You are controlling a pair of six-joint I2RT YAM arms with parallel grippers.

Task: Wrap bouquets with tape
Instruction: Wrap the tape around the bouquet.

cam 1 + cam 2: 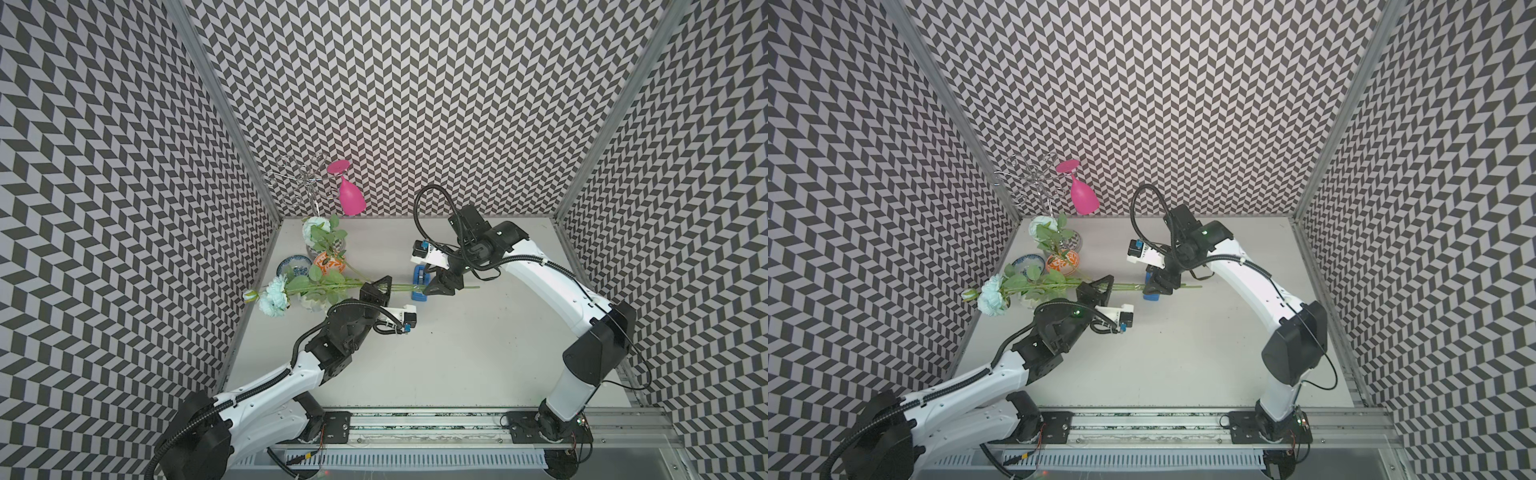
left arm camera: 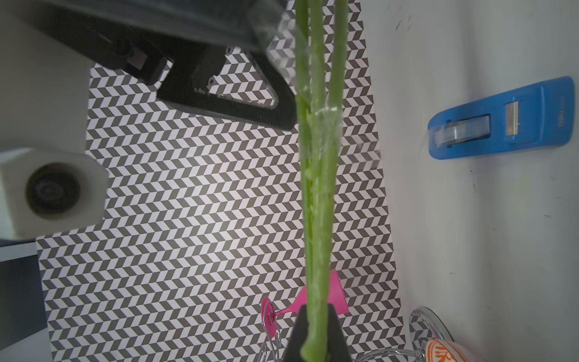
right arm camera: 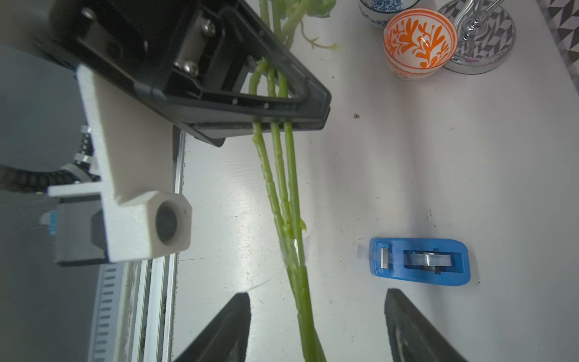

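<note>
Chevron-patterned walls enclose a white desk point(image 1: 457, 353). Near its middle, the left tool point(image 1: 380, 286) clenches a bouquet point(image 1: 316, 286) of 3 green stems, pale aqua blooms outward, clear tape binding them. Right tool point(image 3: 316, 326) gapes around the stem ends, beside the blue tape dispenser point(image 3: 419, 261).

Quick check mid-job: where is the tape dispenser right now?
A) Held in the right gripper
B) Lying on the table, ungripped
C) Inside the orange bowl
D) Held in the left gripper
B: the tape dispenser lies flat on the table, apart from the open right gripper; the left gripper is shut on the stems.
</note>
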